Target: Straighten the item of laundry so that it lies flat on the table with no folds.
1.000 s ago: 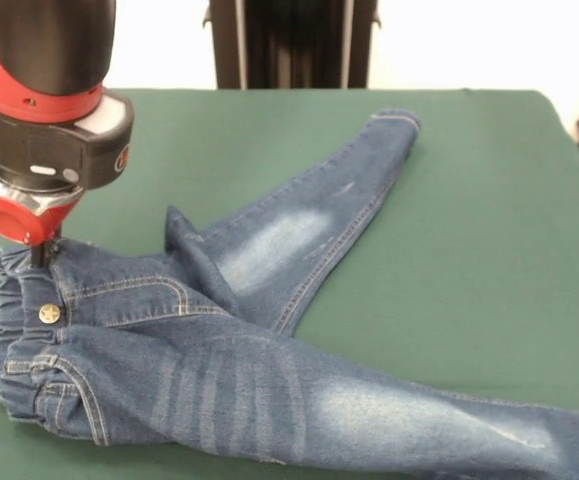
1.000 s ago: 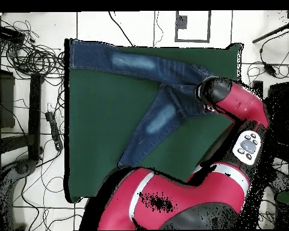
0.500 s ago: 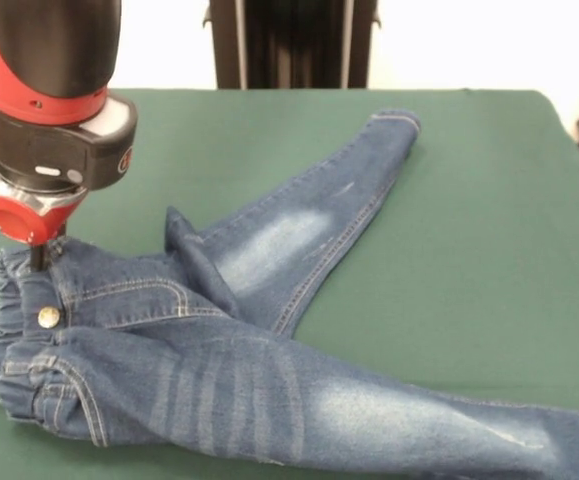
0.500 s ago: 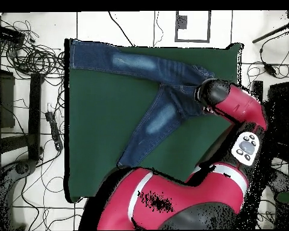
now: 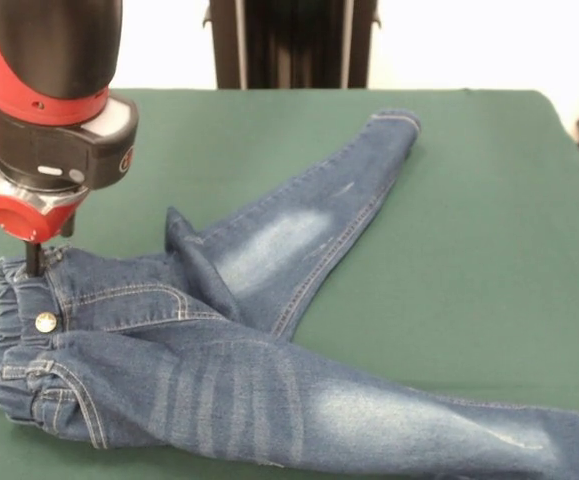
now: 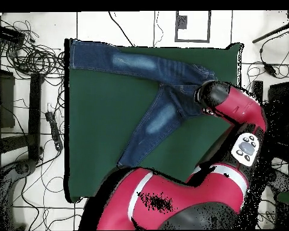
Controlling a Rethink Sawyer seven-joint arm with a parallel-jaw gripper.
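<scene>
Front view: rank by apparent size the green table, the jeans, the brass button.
1. Dark green felt-covered table
2. Blue denim jeans
3. Small round brass button by the waistband, clearly smallest

The gaps are wide, so nearness to the camera doesn't change the order.

We count one pair of jeans (image 5: 259, 330) on one green table (image 5: 469, 200). The jeans show two legs (image 5: 319, 225), spread apart in a V, and two faded whitish thigh patches (image 5: 269, 245), one on each leg. One brass button (image 5: 45, 321) is visible at the waistband. One red and black arm (image 5: 54, 110) enters from above, carrying one gripper (image 5: 33, 262) at the waistband. In the overhead view we again count one pair of jeans, one table and one arm, plus several loose cables (image 6: 32, 54) on the floor beside the table; their exact number cannot be told.
</scene>
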